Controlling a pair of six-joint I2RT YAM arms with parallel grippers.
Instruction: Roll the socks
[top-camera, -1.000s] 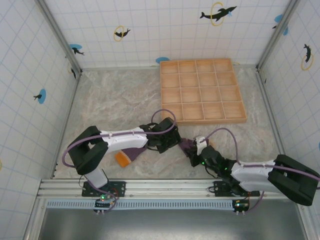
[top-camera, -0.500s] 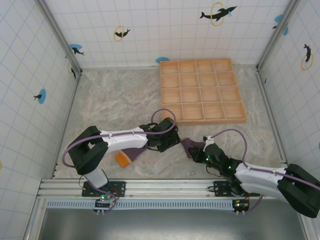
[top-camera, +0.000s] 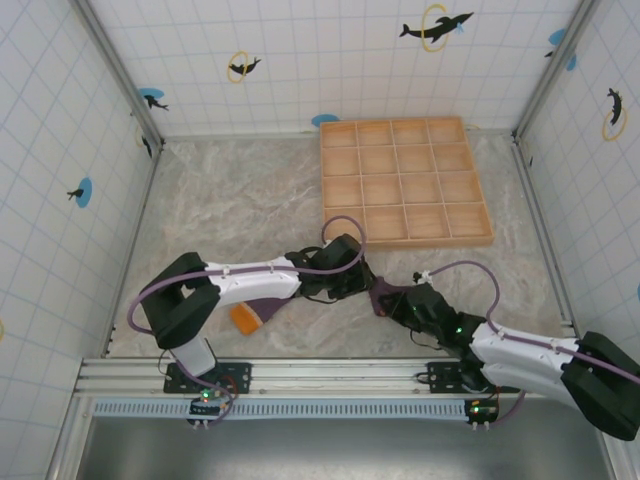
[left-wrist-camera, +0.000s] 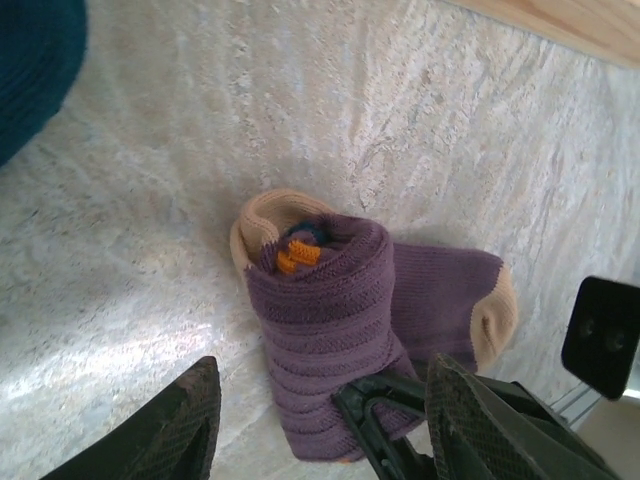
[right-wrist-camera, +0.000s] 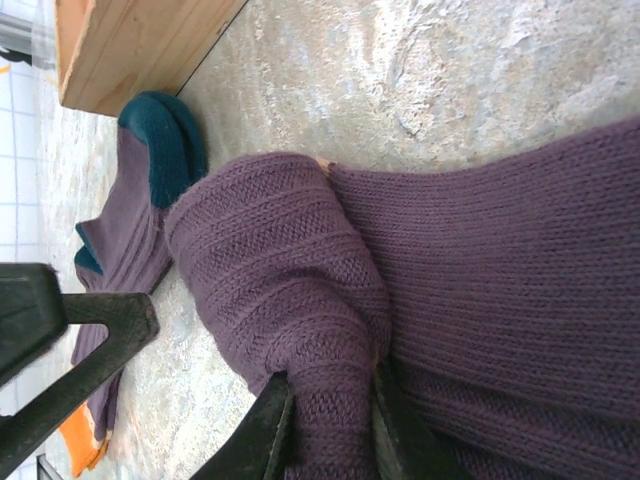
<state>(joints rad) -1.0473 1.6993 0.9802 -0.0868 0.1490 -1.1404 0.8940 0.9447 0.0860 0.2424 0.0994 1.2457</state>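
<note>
Left gripper (left-wrist-camera: 322, 405): jaws stood apart, straddling the purple sock roll (left-wrist-camera: 325, 320).
Right gripper (right-wrist-camera: 325, 425): jaws were clenched on the roll's folded end.

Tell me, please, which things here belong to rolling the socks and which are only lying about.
Belong to the job:
- rolled purple sock, pinched by the right pincer
- left pincer, open around that roll
- second sock, not yet rolled

Only lying about:
- wooden tray, standing apart from both socks
</note>
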